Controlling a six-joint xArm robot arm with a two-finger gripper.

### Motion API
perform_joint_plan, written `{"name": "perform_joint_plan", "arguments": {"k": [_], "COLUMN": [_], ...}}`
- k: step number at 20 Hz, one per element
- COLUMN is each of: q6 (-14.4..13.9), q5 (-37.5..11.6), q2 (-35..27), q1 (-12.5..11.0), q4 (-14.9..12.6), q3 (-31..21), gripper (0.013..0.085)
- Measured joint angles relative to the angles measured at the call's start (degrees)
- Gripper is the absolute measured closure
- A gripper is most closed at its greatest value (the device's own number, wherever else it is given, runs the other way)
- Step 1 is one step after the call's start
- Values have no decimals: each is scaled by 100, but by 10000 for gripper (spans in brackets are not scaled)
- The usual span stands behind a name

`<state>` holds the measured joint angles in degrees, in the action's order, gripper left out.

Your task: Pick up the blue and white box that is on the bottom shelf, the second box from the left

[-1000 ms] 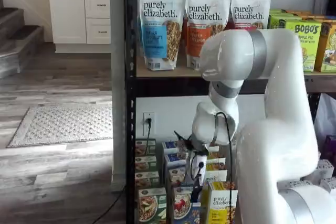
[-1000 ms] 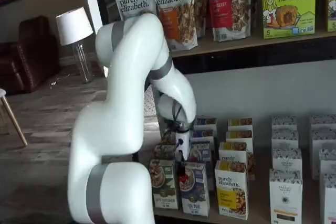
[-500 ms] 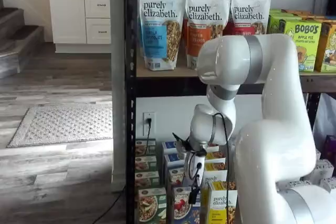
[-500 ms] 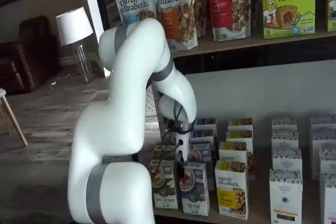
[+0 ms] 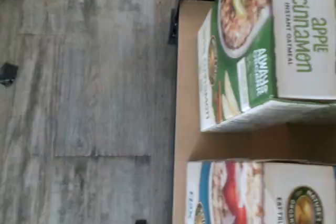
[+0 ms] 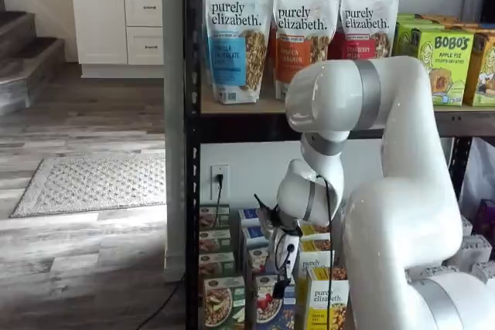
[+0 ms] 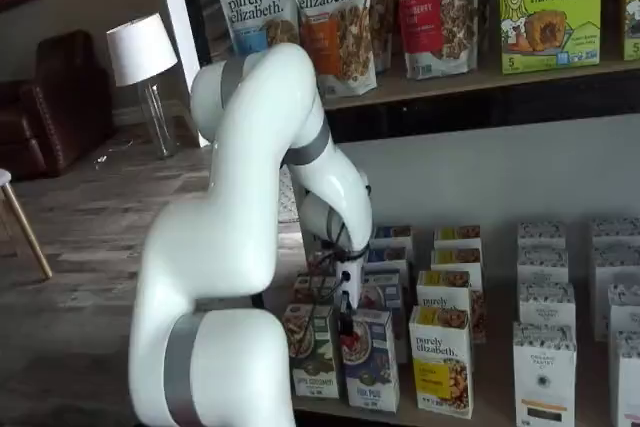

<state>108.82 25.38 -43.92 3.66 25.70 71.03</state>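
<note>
The blue and white box [image 7: 372, 365] stands upright in the front row of the bottom shelf [image 7: 470, 415], between a green-fronted carton [image 7: 313, 352] and a yellow and white "purely elizabeth" carton [image 7: 441, 362]. It also shows in a shelf view [image 6: 267, 311], low and partly cut off. My gripper [image 7: 346, 325] hangs just above the box's top left corner; its black fingers [image 6: 280, 287] show no plain gap. The wrist view shows the green apple cinnamon carton [image 5: 262, 51], the blue and white box [image 5: 247, 195] beside it, and the tan shelf board [image 5: 182, 93]. The fingers are hidden there.
More rows of cartons stand behind the front row [image 7: 390, 247]. White cartons [image 7: 545, 367] fill the shelf's right side. Granola bags [image 6: 236, 36] and green Bobo's boxes [image 7: 548, 7] sit on the upper tan tier. My white arm [image 6: 402, 206] hides much of the shelf.
The arm's elbow has swung a little to the left, and the gripper has shifted slightly down and left over the front-row boxes. No box has moved.
</note>
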Motion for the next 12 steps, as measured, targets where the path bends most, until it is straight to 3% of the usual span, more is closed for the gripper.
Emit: {"name": "perform_joint_plan", "arguments": {"k": [2, 12], "q6": [22, -224], "q5": [-71, 96], "q2": [-73, -649], "q1": [6, -97], "q4": [32, -320], "q3": [78, 840], "gripper": [130, 130]}}
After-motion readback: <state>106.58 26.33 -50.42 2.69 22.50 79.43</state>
